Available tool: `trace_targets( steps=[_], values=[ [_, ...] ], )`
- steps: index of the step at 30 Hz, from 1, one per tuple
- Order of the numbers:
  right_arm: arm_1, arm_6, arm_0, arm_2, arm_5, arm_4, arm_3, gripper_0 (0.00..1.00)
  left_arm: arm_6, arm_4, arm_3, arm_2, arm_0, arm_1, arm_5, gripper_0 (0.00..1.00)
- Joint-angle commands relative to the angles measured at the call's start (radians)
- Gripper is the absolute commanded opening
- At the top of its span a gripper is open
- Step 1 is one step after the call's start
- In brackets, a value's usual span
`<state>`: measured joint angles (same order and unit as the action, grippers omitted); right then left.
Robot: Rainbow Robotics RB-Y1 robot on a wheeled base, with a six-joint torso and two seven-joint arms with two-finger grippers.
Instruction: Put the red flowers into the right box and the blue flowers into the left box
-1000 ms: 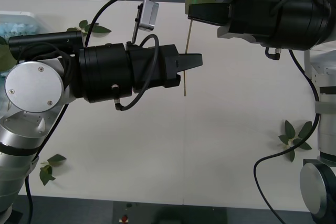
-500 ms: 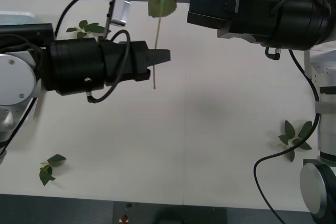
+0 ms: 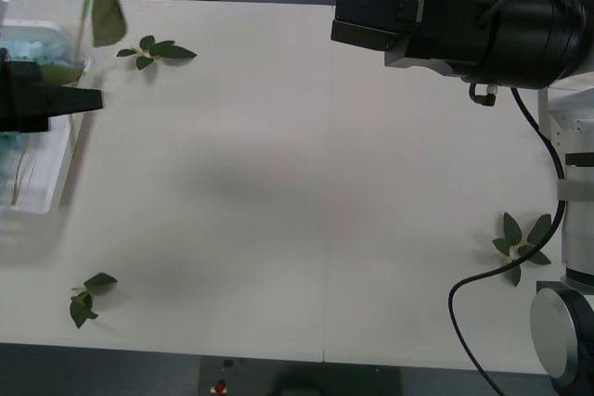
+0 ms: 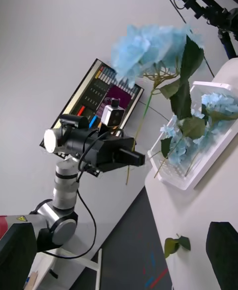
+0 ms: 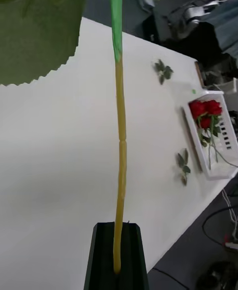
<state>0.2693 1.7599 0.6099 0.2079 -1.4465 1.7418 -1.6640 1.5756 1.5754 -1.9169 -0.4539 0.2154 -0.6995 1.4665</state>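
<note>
My left gripper (image 3: 93, 99) is at the table's far left, shut on the yellow-green stem (image 5: 119, 171) of a blue flower. Its pale-blue head (image 4: 146, 52) and big leaves rise above the left box (image 4: 198, 178), a white ribbed tray that holds more blue flowers (image 4: 215, 104). From the front, the stem and a leaf (image 3: 107, 11) stand over that box (image 3: 58, 183). Red flowers (image 5: 206, 111) lie in the right box (image 5: 218, 171). My right gripper (image 3: 339, 25) hovers at the back right, open, one black finger (image 4: 223, 250) at each corner.
Loose green leaf sprigs lie on the white table: one at the back left (image 3: 153, 48), one near the front left edge (image 3: 88, 294), one at the right (image 3: 520, 243). A monitor (image 4: 106, 94) stands in the room behind.
My left arm has swung left from the table's middle to over the left box, carrying the blue flower. The right arm has stayed put.
</note>
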Motion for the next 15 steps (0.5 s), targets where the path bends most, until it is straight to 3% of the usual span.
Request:
trace_targets(
  steps=[1, 8, 15],
  values=[
    [-0.022, 0.027, -0.018, 0.013, -0.003, 0.01, -0.005, 1.0, -0.025, -0.063, 0.081, -0.118, -0.037, -0.018, 0.052, 0.0],
    [0.021, 0.039, -0.09, 0.073, 0.029, 0.056, -0.065, 1.0, 0.073, -0.218, 0.196, -0.255, -0.08, -0.041, 0.055, 0.0],
    [0.232, 0.168, -0.136, 0.096, -0.026, 0.225, 0.001, 1.0, 0.087, -0.364, 0.299, -0.285, -0.103, -0.054, 0.003, 0.0]
  ],
)
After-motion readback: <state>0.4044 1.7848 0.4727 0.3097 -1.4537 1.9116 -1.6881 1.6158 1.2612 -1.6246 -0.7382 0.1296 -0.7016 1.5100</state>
